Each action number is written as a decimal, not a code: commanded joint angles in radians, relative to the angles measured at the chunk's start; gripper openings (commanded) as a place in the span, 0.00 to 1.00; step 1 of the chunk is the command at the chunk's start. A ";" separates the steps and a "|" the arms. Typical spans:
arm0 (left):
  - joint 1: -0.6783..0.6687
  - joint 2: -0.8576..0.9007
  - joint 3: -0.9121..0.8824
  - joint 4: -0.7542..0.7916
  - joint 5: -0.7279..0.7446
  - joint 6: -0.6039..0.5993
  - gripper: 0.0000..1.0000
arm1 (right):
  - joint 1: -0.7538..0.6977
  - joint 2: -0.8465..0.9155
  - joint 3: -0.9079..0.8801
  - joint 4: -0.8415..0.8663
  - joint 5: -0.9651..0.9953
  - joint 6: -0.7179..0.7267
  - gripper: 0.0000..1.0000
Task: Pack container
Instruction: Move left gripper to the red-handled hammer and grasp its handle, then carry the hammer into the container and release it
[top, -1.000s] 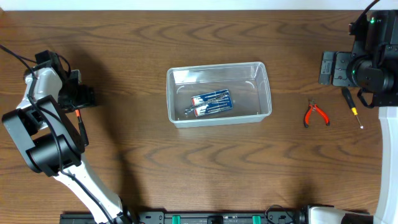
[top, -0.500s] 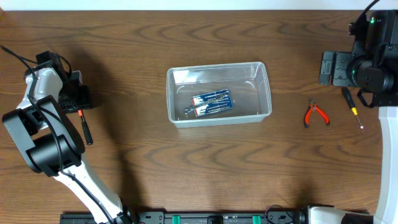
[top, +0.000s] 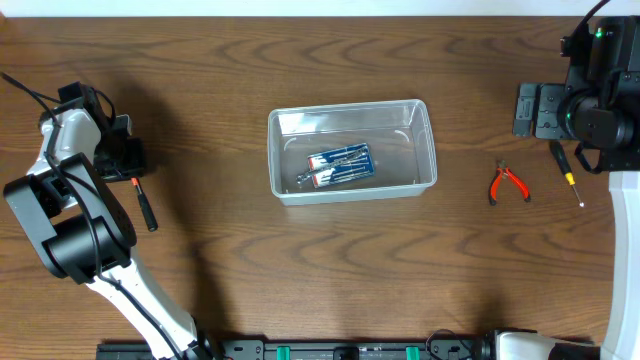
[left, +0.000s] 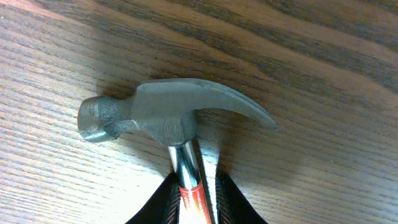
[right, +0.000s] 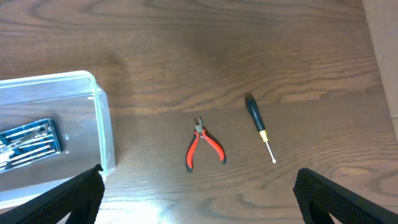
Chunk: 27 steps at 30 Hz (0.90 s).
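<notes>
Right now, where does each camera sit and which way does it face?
Overhead: fixed above the table, looking straight down at the container; left arm and right arm show at the sides.
Left wrist: on the left gripper, looking along its fingers at the hammer it clamps.
Right wrist: raised, looking down at pliers and screwdriver; the right gripper, open, shows its fingers.
Shared: overhead and right wrist both show container, pliers, screwdriver.

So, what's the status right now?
Left hand shut on hammer. Right hand open, empty. Container holds blue tool pack. Pliers, screwdriver on table.
</notes>
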 joint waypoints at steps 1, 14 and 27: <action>0.002 0.046 -0.041 -0.008 -0.034 0.006 0.12 | -0.004 0.003 0.005 -0.001 0.010 -0.019 0.99; 0.002 0.046 -0.041 -0.008 -0.034 0.006 0.06 | -0.004 0.003 0.005 0.000 0.010 -0.019 0.99; -0.135 -0.147 0.123 -0.187 0.071 -0.011 0.06 | -0.004 0.003 0.005 -0.003 0.010 -0.018 0.99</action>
